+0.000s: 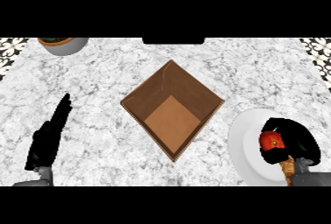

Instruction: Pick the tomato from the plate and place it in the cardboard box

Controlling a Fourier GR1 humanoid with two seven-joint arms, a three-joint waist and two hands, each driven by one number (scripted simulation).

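At the far left, the left hand (pixel 48 135) rests low on the speckled grey-and-white bench (pixel 103 74), its black fingers straight and pointing up the view, relaxed and holding nothing. Above it, at the top left, a grey pot (pixel 65 46) with some soil and a bit of green in it is cut off by the upper edge of the view.

In the middle stands the cardboard box (pixel 172 109), turned so that it shows as a diamond with one corner towards the robot. It is open at the top; its inner walls are dark brown and its floor a lighter tan. It holds nothing that can be seen.

To the right, well apart from the box, a white plate (pixel 244 144) lies at the lower right, partly cut off by the lower edge. The tomato (pixel 272 141) is over the plate: it is red with a darker orange patch and a small dark mark, and only part of it shows. The right hand (pixel 294 142) comes in from the lower right corner and is curled round the tomato, its black fingers arching over the top and right of it and hiding much of its surface. Whether the tomato is touching the plate or raised just off it cannot be told.
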